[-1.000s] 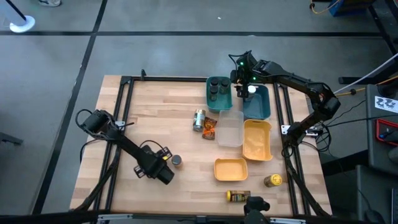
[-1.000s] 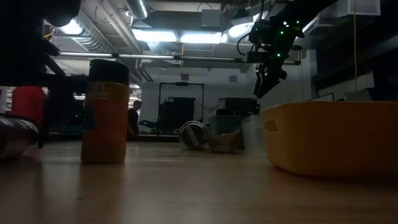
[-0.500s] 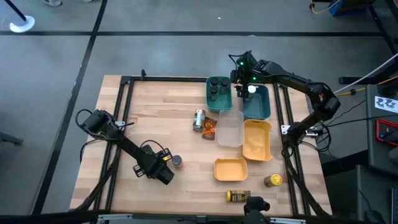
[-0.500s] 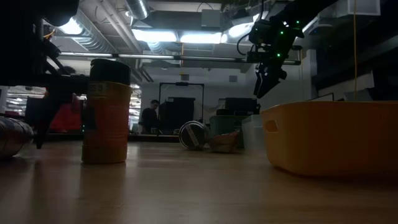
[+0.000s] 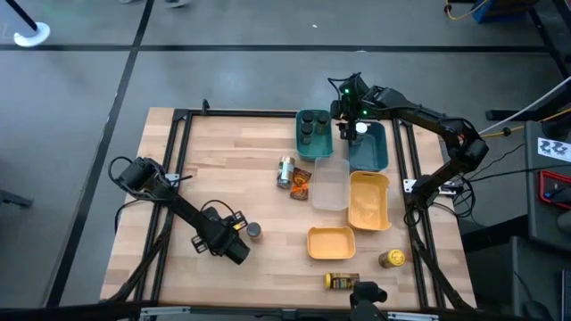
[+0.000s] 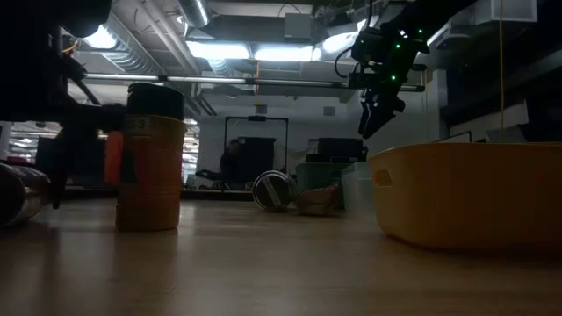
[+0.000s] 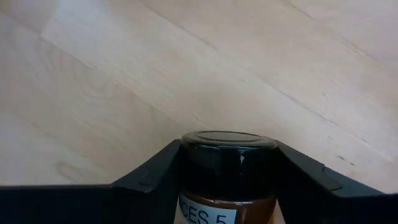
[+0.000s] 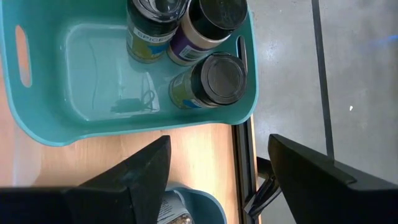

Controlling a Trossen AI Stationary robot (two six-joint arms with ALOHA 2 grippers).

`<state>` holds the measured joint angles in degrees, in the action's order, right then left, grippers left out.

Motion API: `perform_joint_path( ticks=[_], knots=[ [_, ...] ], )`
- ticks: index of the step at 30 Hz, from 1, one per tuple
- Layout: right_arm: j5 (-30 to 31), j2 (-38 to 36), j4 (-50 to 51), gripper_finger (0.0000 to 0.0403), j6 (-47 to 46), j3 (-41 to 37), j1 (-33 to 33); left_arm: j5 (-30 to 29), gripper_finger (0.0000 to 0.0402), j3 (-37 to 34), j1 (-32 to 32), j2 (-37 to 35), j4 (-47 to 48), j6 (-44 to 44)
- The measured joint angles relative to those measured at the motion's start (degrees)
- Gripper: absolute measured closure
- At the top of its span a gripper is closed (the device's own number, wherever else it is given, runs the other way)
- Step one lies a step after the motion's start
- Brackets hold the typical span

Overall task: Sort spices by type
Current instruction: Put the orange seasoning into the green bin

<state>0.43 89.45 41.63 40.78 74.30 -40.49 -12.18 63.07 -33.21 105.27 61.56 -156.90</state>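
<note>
Left gripper (image 5: 246, 242) sits low on the table toward the front-left w/ a dark-lidded spice jar (image 7: 227, 163) between its fingers, which touch both sides. Right gripper (image 5: 343, 125) hangs part open, nothing held, over the back edge by the teal bin (image 8: 74, 56) w/ three jars (image 8: 208, 84).

Three dark-lidded spice jars (image 8: 199, 43) stand upright, clustered at one end of a teal bin (image 8: 81, 134).
</note>
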Motion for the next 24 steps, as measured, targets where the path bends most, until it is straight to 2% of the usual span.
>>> perform_joint_path(
  ticks=[8,15,24],
  knots=[
    [0.0,0.0,0.0,0.0134,0.0,0.0,0.0,-3.4,0.0197,0.0,0.0,0.0,2.4,0.0],
    [0.0,0.0,0.0,0.0134,0.0,0.0,0.0,-7.7,0.0211,0.0,0.0,0.0,5.3,0.0],
    [0.0,0.0,0.0,0.0134,0.0,0.0,0.0,-10.8,0.0208,0.0,1.2,0.0,7.5,1.1]
  ],
)
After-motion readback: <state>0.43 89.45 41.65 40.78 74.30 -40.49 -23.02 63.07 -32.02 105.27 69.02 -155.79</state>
